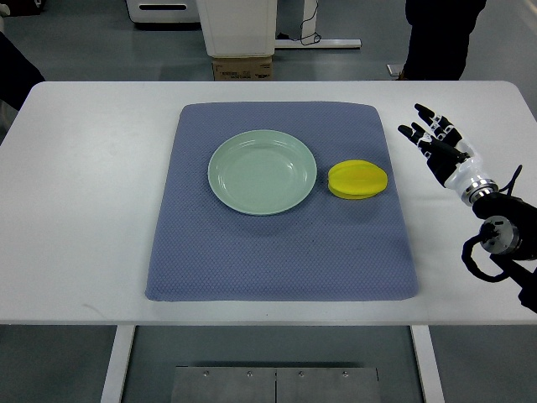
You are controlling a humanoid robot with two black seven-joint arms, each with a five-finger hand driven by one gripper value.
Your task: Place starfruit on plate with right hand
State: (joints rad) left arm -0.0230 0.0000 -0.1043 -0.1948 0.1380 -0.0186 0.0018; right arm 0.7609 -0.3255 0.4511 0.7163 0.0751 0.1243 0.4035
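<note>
Starfruit heading: I see the starfruit (pixel 357 180) lying flat with its long axis running left to right across the picture, one end toward the plate (pixel 262 171) and the other toward the mat's right edge. I cannot tell which end is the stem.
Starfruit place: it rests on the mat (pixel 277 252), just right of the plate, close to the rim but apart from it with a thin strip of mat showing between.
Starfruit look: bright yellow, a squat oval with lengthwise ridges showing as paler and darker bands; it looks smooth.
Plate: pale green, round, with a shallow well, sitting on the mat a little left of the mat's middle.
Mat: blue-grey textured cloth, roughly square, spread over the white bench (pixel 75 210).
Right hand: my right hand (pixel 436 143) is right of the starfruit, well apart from it and beyond the mat's right edge, over bare bench. Its black fingers (pixel 425 110) are spread and reach up and leftward; it grips nothing. The wrist and black arm joint trail toward the picture's lower right.
In the way: I see only bare mat and bench between the hand and the starfruit.
Surroundings: beyond the bench's far edge, a cardboard box (pixel 243 69) on the floor, and a person's dark-clothed legs (pixel 443 38) farther right.
</note>
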